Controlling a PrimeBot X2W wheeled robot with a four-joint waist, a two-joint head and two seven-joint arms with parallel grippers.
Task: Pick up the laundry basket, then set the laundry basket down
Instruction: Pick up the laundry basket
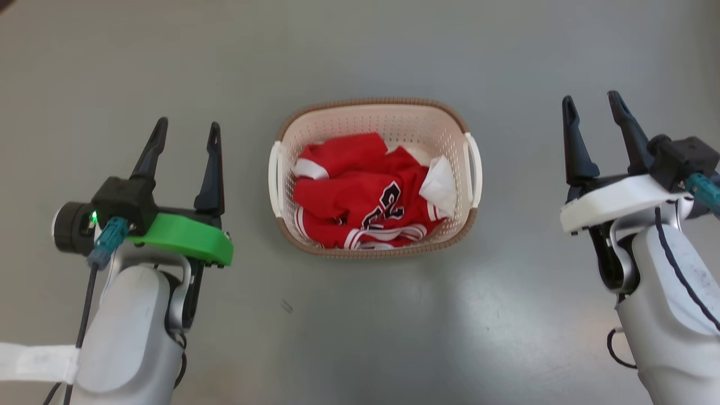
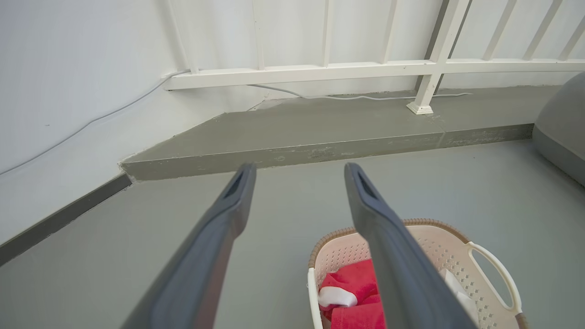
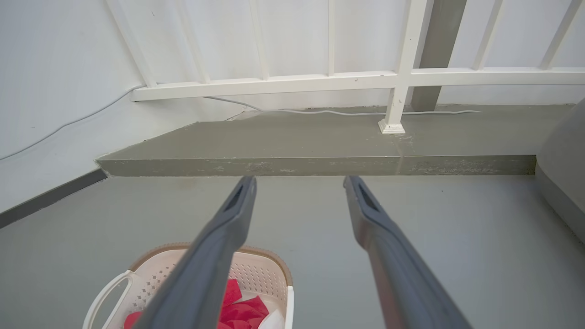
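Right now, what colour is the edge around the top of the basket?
Brown, with a woven look, on the laundry basket rim; clearest in the head view.

A smooth grey floor [image 1: 360,337] carries a single basket [image 1: 371,102], cream with a brown rim. It stands upright on its base near the middle of the head view, long sides running left to right and bare floor all round it. A short dark scuff [image 1: 287,306] marks the floor near the basket's front left corner. In the wrist views the floor runs back to a low grey step [image 3: 292,141] with a chipped front edge. The foot of a white railing post [image 3: 392,125] stands on the step, and a thin white cable [image 3: 320,111] lies along it by the wall. A rounded grey bulk [image 2: 562,132] meets the floor at the right edge.
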